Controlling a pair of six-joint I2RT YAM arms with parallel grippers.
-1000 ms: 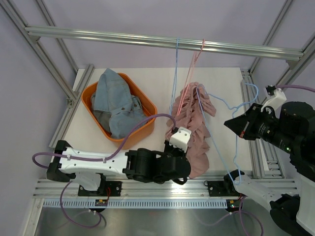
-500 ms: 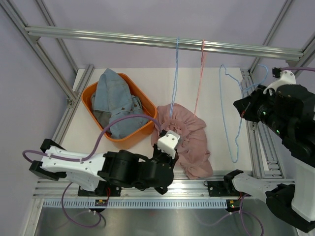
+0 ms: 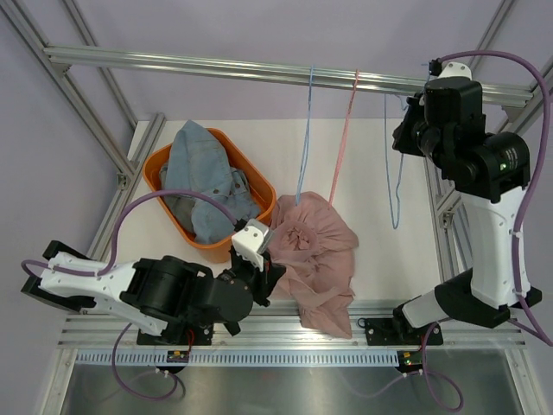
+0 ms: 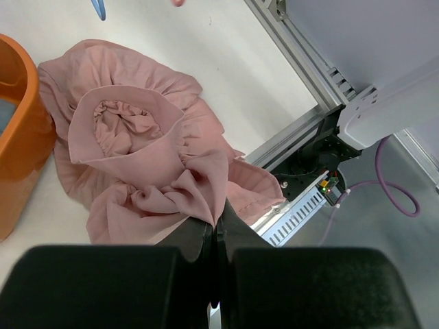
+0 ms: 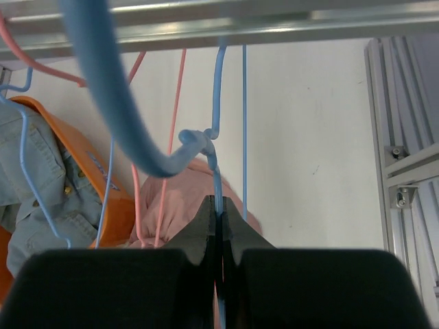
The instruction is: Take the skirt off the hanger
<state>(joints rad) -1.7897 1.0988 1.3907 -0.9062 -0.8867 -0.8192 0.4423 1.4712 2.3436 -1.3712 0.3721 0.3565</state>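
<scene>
the skirt [image 3: 315, 251] is lying heaped by the table's [image 3: 380, 251] near edge, a fold pinched in the closed left end effector [image 4: 216, 223] beside it; the right end effector [image 5: 218, 205] is clamping the blue hanger [image 3: 395, 194] well apart, toward the far right corner.

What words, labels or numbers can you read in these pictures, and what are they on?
None can be read.
The pink skirt, the blue hanger and the orange basket show no print.
The small circuit board may carry markings, but it is too small to read.
</scene>
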